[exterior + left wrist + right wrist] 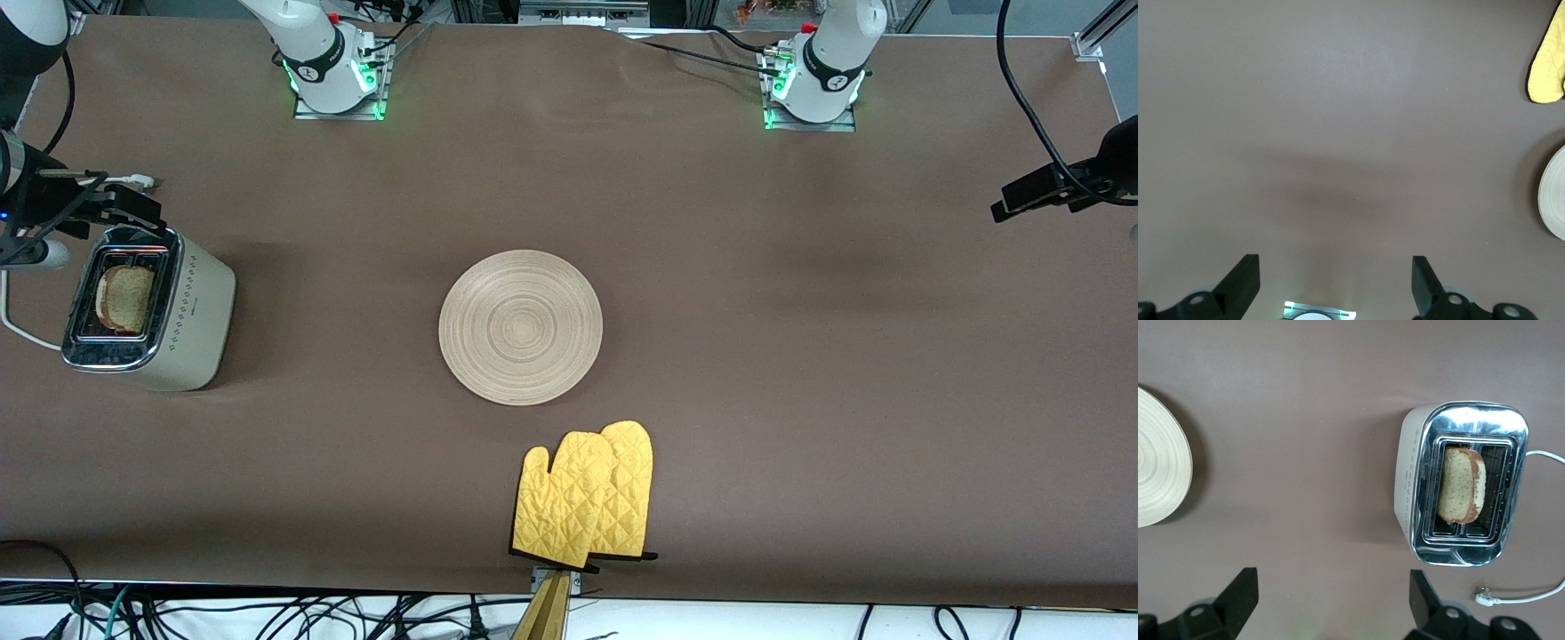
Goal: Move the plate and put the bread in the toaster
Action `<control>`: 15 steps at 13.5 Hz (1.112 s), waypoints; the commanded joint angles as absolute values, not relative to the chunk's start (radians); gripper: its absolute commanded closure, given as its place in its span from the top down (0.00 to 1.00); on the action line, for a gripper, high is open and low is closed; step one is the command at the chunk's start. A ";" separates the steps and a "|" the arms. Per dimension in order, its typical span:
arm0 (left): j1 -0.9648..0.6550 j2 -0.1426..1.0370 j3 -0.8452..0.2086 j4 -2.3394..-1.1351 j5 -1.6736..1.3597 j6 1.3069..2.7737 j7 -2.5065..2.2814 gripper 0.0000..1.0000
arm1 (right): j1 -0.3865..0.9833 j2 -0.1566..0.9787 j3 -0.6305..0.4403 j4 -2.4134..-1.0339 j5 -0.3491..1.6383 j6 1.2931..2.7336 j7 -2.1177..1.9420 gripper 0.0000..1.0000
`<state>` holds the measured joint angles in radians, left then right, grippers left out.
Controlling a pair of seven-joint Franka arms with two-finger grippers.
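The cream-white toaster (191,311) stands at the right arm's end of the table. The bread (124,298) sits leaning in one of its slots, its top showing above the chrome. The right wrist view shows the toaster (1415,480) and the bread (1459,487) from above. The round wooden plate (520,326) lies bare at the table's middle; its edge shows in both wrist views (1158,473) (1555,193). My right gripper (124,203) (1331,607) is open and empty, over the table beside the toaster. My left gripper (1013,203) (1335,283) is open and empty, over bare table at the left arm's end.
Two yellow oven mitts (587,498) lie overlapped, nearer the front camera than the plate, at the table's edge; one shows in the left wrist view (1548,67). The toaster's white cord (18,329) (1525,597) trails beside it, unplugged.
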<state>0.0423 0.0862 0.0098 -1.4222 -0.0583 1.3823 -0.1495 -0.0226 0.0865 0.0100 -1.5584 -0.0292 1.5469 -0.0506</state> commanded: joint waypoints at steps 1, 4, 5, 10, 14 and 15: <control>0.048 0.097 0.006 -1.394 -0.058 1.373 -0.153 1.00 | -0.041 0.101 0.023 -1.517 -0.037 1.514 -0.040 1.00; 0.048 0.097 0.006 -1.394 -0.058 1.373 -0.153 1.00 | -0.041 0.106 0.023 -1.516 -0.038 1.514 -0.040 1.00; 0.048 0.097 0.006 -1.394 -0.058 1.373 -0.153 1.00 | -0.043 0.109 0.021 -1.514 -0.038 1.514 -0.040 1.00; 0.048 0.097 0.012 -1.394 -0.055 1.373 -0.149 1.00 | -0.043 0.109 0.021 -1.514 -0.037 1.513 -0.040 1.00; 0.049 0.097 0.012 -1.393 -0.037 1.373 -0.150 1.00 | -0.049 0.109 0.018 -1.514 -0.037 1.513 -0.040 1.00; 0.048 0.097 0.012 -1.393 -0.037 1.373 -0.150 1.00 | -0.052 0.109 0.020 -1.516 -0.035 1.513 -0.040 1.00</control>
